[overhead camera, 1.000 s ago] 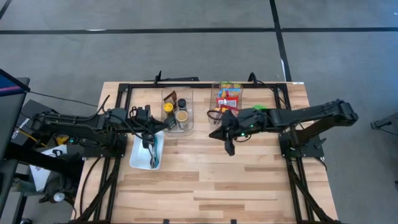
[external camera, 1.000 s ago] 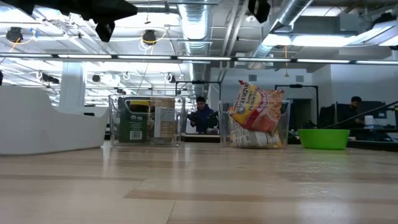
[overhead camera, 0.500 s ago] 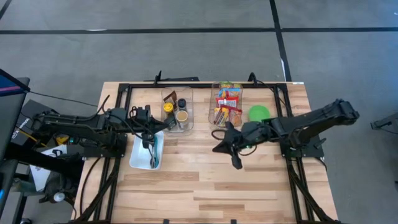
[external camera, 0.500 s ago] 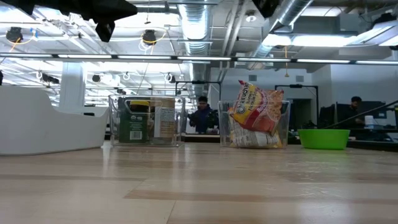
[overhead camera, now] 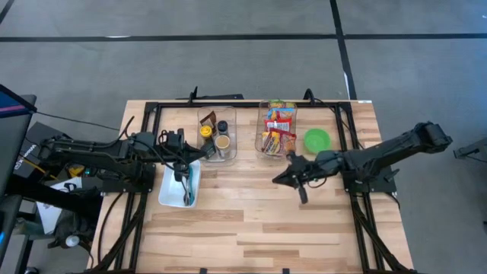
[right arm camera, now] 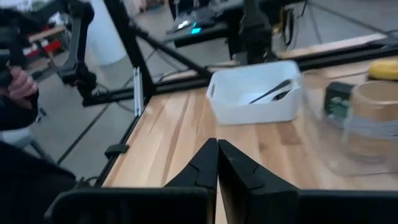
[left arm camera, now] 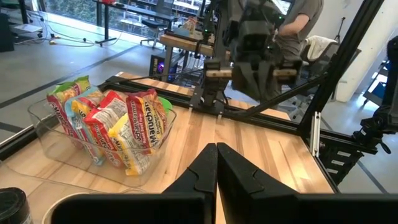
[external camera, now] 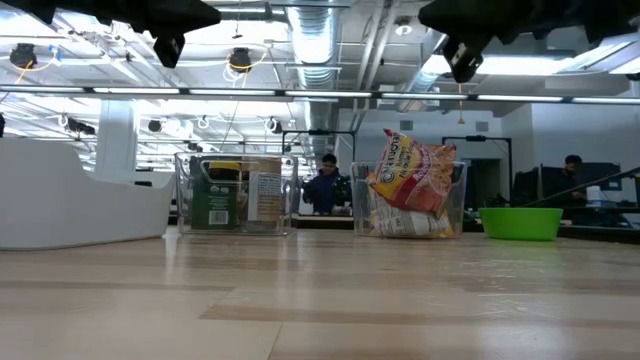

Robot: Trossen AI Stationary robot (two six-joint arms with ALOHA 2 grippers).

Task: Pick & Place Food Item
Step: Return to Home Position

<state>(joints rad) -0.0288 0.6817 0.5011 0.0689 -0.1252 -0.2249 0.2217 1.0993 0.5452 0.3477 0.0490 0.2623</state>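
Wooden plank table: sorting looks done, homing step in hand. Clear plastic right bin holds red-yellow noodle packs. White rectangular bin holds black spoon. Right tool pressed together, empty, over bare table. Left tool pressed together, by white bin. Next: likely fold arms back, clear of bins.

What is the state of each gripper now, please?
Left gripper, above the white bin: closed, empty.
Right gripper, above the table: closed, empty.

"Maruchan" stands printed on a red noodle pack

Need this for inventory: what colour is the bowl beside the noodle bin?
The bowl is green, clearest in the high view.
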